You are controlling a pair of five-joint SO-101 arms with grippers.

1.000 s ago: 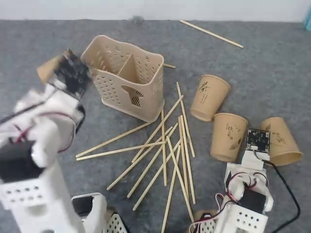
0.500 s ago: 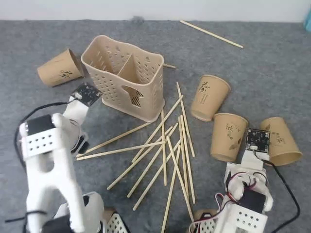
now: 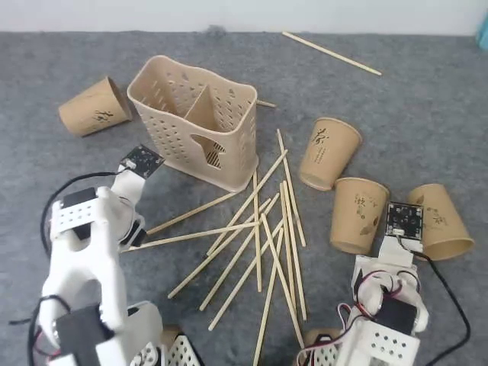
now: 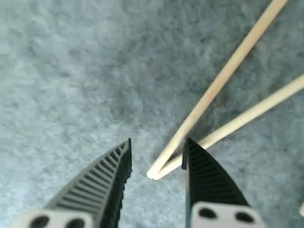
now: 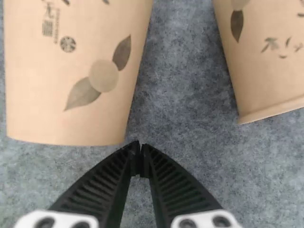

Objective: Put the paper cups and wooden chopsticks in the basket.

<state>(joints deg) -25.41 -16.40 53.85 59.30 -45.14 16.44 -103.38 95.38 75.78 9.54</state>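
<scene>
My left gripper [image 4: 157, 146] hangs low over the grey table [image 3: 427, 114] with its jaws a moderate way apart; the converging ends of two wooden chopsticks [image 4: 223, 99] lie between the jaws, one stick passing under the tip of one jaw, and nothing is clamped. From above, the left arm [image 3: 91, 229] sits at the near left, just near of the basket [image 3: 194, 126]. The basket stands at the far left-centre, a divider splitting it into two compartments. One paper cup [image 3: 93, 107] lies on its side just left of the basket. The main scatter of chopsticks [image 3: 259, 236] fans across the middle of the table, near and right of the basket; a lone chopstick [image 3: 332, 53] lies well apart at the far edge. Three more cups [image 3: 328, 152] lie in a row on the right. My right gripper [image 5: 140, 146] is pinched closed on nothing, tips touching; it points at the bare table between the two nearest of those cups, the middle cup [image 5: 76, 71] and the rightmost cup [image 5: 266, 57].
</scene>
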